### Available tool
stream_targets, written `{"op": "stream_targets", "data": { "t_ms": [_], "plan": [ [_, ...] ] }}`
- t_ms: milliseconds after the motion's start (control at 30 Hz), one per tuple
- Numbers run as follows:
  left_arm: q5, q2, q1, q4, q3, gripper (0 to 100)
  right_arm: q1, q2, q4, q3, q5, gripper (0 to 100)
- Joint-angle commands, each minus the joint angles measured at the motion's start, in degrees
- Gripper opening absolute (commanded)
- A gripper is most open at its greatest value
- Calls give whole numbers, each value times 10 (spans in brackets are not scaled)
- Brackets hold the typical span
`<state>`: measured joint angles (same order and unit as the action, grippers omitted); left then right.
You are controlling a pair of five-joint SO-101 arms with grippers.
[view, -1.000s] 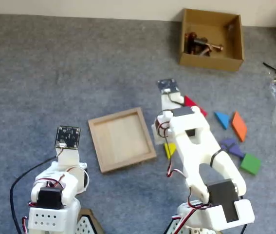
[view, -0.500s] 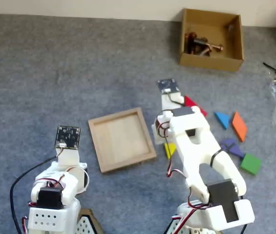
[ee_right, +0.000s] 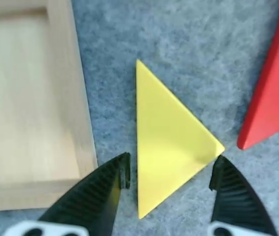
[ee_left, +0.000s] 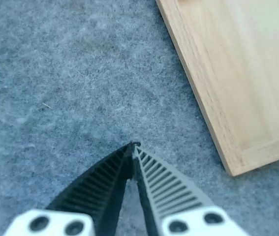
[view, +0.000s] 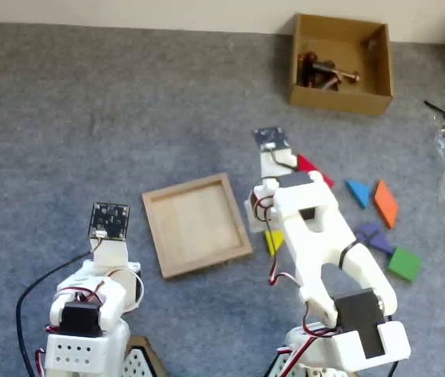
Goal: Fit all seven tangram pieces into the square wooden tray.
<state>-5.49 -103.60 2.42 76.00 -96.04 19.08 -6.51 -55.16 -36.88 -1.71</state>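
In the high view, most of the yellow triangle (view: 273, 242) is being hidden under the right arm (view: 320, 236), and parts of the red piece (view: 310, 166) and the purple piece (view: 374, 236) are being covered by it too. In both wrist views the wooden tray (ee_left: 218, 73) is being cut off by the picture's edge, as is the red piece in the right wrist view. The contents of the far cardboard box (view: 340, 100) are being shown too small to tell.

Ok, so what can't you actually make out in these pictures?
Red piece: high view, partly under the right arm; right wrist view, cut off by the frame edge, so its shape is unclear.
Yellow triangle: high view, largely covered by the same arm.
Purple piece: high view, partly behind the arm, shape unclear.
Cardboard box contents: high view, too small to identify.
Any piece beneath the arm: hidden.
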Motion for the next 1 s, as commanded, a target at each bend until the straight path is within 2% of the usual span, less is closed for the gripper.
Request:
{"op": "stream_targets", "data": {
  "t_ms": [0, 67, 967],
  "plan": [
    [-4, -4, -8, -1, -11, 5, 6, -6, -5, 2, 0, 282],
    [-4, -4, -8, -1, -11, 5, 5, -5, -4, 2, 0, 303],
    [-4, -4, -8, -1, -11, 5, 4, -3, 72, -31, -61, 306]
  ]
}}
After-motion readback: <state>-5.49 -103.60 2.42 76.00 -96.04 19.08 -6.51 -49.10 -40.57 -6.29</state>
